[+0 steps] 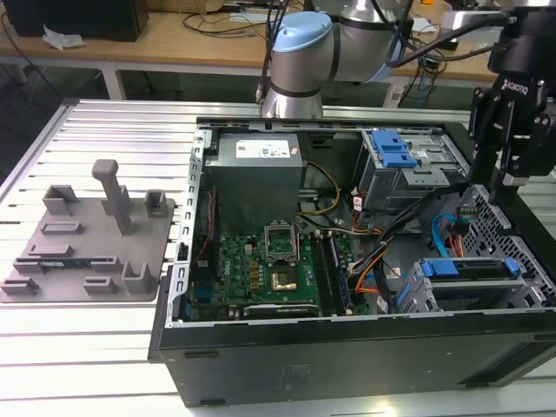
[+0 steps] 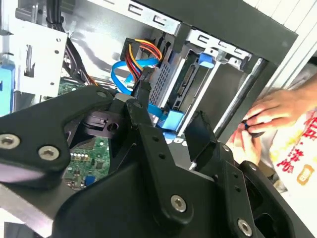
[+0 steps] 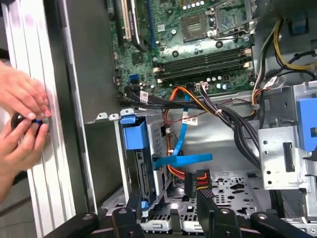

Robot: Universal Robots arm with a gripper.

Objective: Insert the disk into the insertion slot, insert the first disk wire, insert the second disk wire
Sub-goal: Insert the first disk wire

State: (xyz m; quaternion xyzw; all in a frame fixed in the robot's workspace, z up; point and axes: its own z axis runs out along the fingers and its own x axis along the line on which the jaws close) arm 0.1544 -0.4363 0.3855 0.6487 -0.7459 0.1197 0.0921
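The disk (image 3: 140,171), in its blue carrier (image 1: 460,268), sits inside the grey insertion slot (image 1: 415,288) at the case's corner on the exterior view's right. The light-blue second disk wire (image 3: 181,158) curls beside the slot, and its blue end (image 2: 171,119) lies close to the disk's edge; I cannot tell whether it is plugged in. A black plug on orange, red and yellow wires (image 3: 194,179) hangs just beside it. My gripper (image 3: 171,206) hovers open over these wires with nothing between its fingers (image 2: 142,96). In the exterior view the gripper (image 1: 497,178) stands above the slot.
A grey bay with a blue latch (image 1: 393,153) stands behind the slot. The motherboard (image 1: 269,265) and the power supply (image 1: 258,169) lie further left. A person's hands (image 3: 21,119) hold a small dark object outside the case wall. A grey fixture plate (image 1: 87,248) rests on the table.
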